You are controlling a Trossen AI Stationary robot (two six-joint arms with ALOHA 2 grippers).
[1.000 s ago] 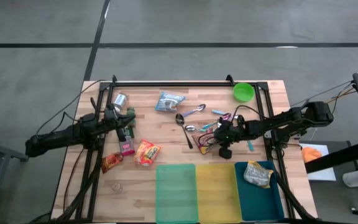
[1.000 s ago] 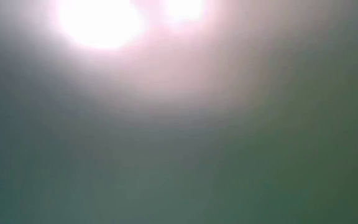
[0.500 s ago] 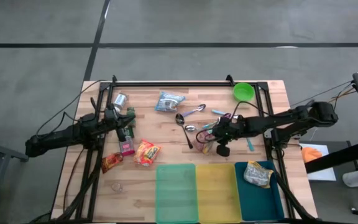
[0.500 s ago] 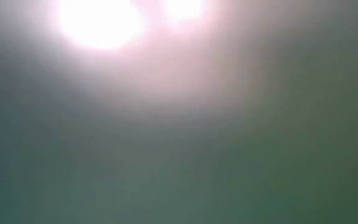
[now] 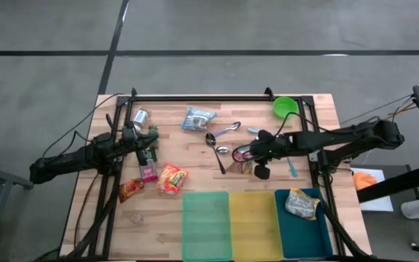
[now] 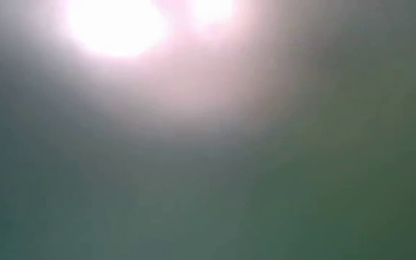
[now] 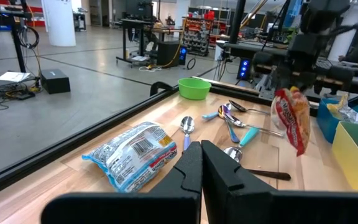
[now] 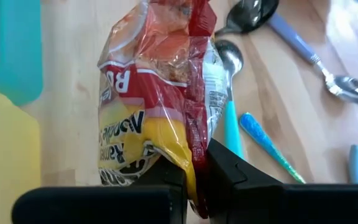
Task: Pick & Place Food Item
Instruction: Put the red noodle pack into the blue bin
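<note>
Between my right claw's (image 8: 194, 177) pinched fingers hangs a crinkled red-and-yellow noodle packet (image 8: 157, 93), clear at its top, above the table's (image 5: 202, 149) spoons (image 8: 232, 59).

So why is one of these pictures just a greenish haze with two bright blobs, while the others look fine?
The low view shows only glare: two white blooms at the top fading into murky green, nothing recognisable. The high view is evenly lit, the wooden table clear. In the right wrist view, the noodle packet in the right tool looms large and sharp.
</note>
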